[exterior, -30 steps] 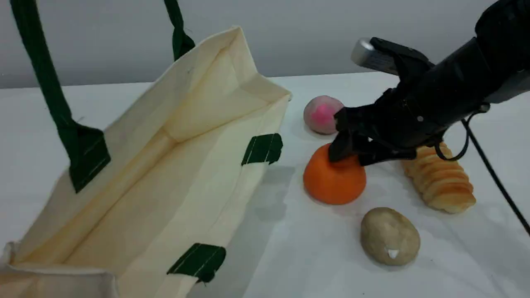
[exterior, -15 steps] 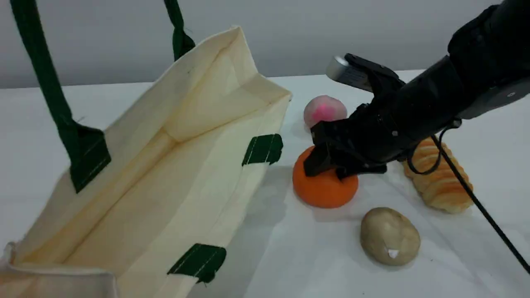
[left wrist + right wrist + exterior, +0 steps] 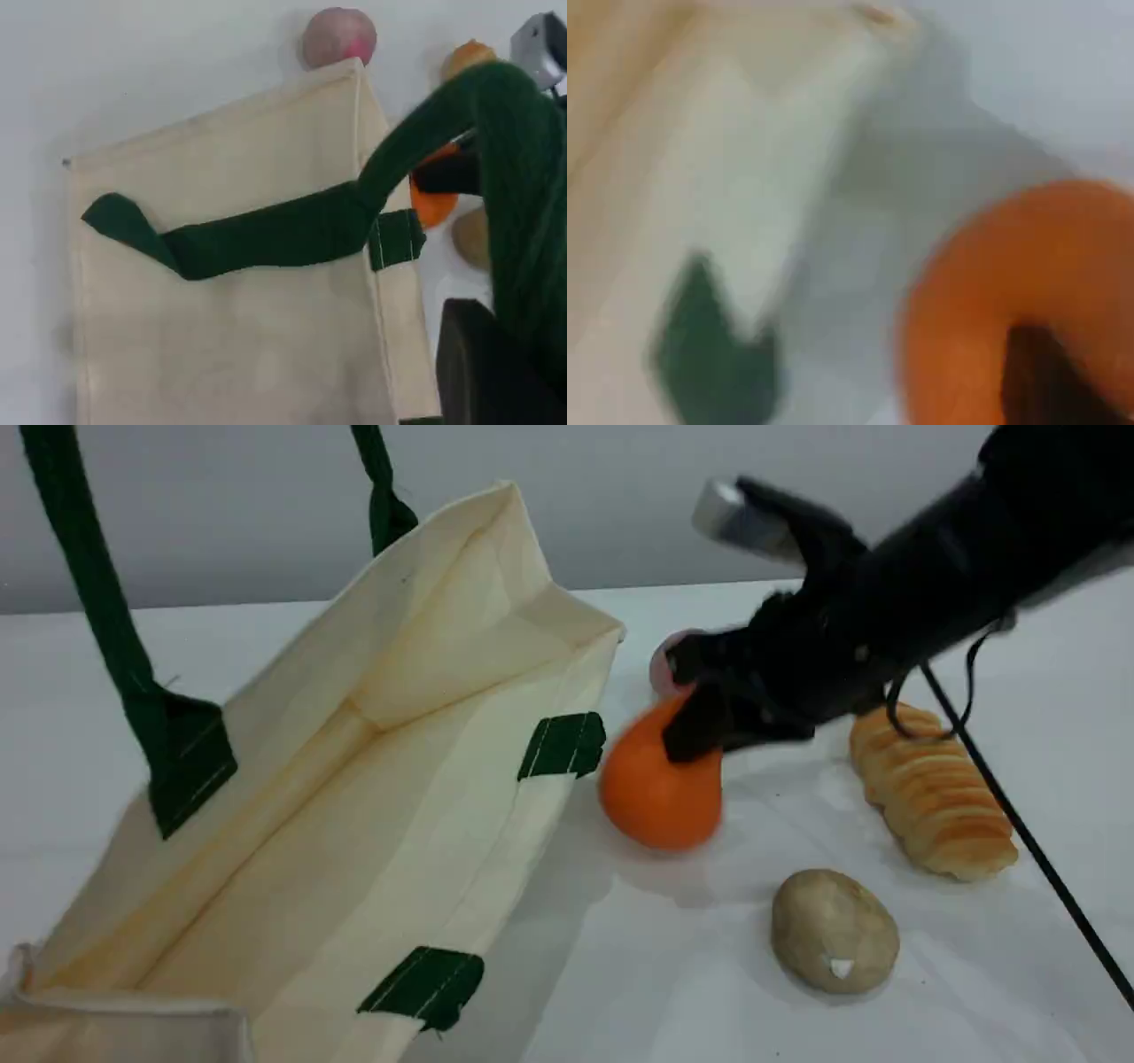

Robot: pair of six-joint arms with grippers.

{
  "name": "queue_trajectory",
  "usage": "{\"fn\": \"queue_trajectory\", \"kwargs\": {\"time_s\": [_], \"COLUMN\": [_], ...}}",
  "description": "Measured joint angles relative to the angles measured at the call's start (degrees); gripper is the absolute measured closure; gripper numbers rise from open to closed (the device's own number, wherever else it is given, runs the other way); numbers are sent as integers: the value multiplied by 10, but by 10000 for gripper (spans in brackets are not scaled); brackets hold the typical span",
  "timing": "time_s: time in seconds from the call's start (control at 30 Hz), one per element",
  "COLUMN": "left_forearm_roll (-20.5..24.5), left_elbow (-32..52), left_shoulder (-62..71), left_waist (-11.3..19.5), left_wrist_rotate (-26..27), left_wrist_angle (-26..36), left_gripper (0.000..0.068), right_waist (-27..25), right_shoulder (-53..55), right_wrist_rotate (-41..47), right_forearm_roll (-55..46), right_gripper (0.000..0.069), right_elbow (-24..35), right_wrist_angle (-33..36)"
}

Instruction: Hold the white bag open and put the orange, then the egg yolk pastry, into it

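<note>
Hanging by its knobbed top from the tightly pinched right gripper (image 3: 700, 731), the orange (image 3: 657, 802) is just right of the white bag (image 3: 425, 806); its mouth lies leftward; the left gripper (image 3: 494, 376), closed on the green strap (image 3: 266, 235), holds it open.

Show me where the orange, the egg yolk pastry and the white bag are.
orange (image 3: 656, 802), scene view, on its round lower body.
egg yolk pastry (image 3: 833, 926), scene view, middle of its tan top.
white bag (image 3: 461, 824), scene view, inner face of the wall between the green tabs.
</note>
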Motion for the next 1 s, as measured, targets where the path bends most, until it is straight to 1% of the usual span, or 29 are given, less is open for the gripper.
{"fn": "queue_trajectory", "kwargs": {"time_s": [0.1, 0.17, 0.37, 0.43, 0.5, 0.57, 0.63, 0.7, 0.77, 0.83, 0.93, 1.0], "left_forearm_roll": [15, 15, 15, 15, 12, 10, 6, 3, 0, -13, -20, -22], "left_elbow": [0, 0, 0, 0, 0, 0, 0, -3, -12, -26, -46, -50], "left_shoulder": [0, 0, 0, 0, 0, 0, 0, 0, 0, 0, 0, 0], "left_waist": [0, 0, 0, 0, 0, 0, 0, 0, 0, 0, 0, 0], "left_wrist_rotate": [0, -4, -4, -4, -4, -4, -4, -4, -4, 0, 0, 0], "left_wrist_angle": [9, 17, 12, 9, 5, 3, 3, 7, 13, 26, 44, 51], "left_gripper": [610, 610, 610, 610, 610, 610, 610, 610, 610, 610, 610, 610], "right_waist": [0, -1, 0, 0, 3, 18, 42, 75, 107, 140, 170, 173], "right_shoulder": [-47, -83, -205, -236, -257, -261, -258, -257, -257, -256, -241, -229], "right_wrist_rotate": [59, 101, 223, 245, 248, 248, 248, 248, 248, 248, 248, 248], "right_forearm_roll": [-64, -119, -242, -255, -254, -236, -236, -234, -233, -231, -225, -216], "right_gripper": [652, 652, 652, 652, 652, 652, 652, 652, 652, 652, 652, 652], "right_elbow": [0, 1, 1, 1, 1, 1, 1, 1, 1, 1, 1, 1], "right_wrist_angle": [-17, -17, 17, 30, 53, 80, 87, 73, 36, -4, -50, -64]}}
